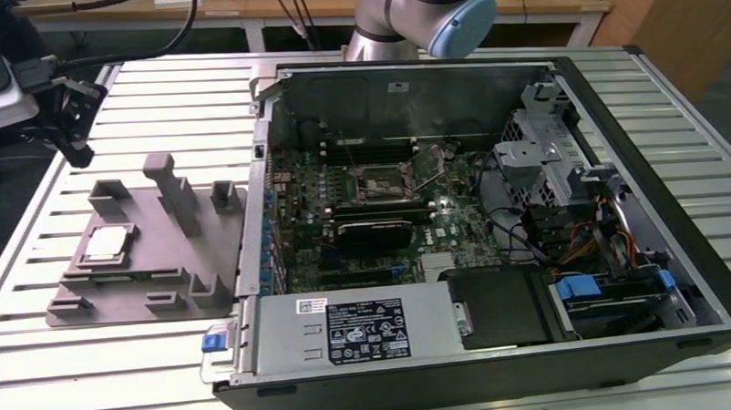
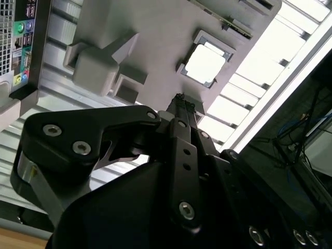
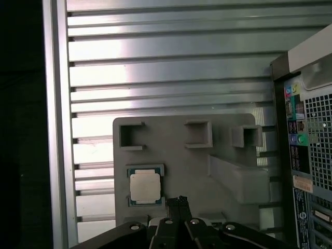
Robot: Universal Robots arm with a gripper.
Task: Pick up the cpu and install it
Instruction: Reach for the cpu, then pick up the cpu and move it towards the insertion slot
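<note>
The cpu [image 1: 108, 243], at the exterior view's left, was judged light, fragile, best edge-held; the gripper [image 3: 179, 200] was seen apparently pressed together, empty.

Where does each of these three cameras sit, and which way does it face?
Exterior view: off the arm, looking down on the open computer case and grey fixture; the arm shows.
First wrist view: on the wrist, looking down past the gripper at the cpu.
Second wrist view: on the wrist, slanting along the gripper toward the cpu.
Both wrist views share gripper and cpu.

Silver arm [image 1: 377, 27], blue cap [image 1: 463, 28], black tool [image 2: 180, 99]
</note>
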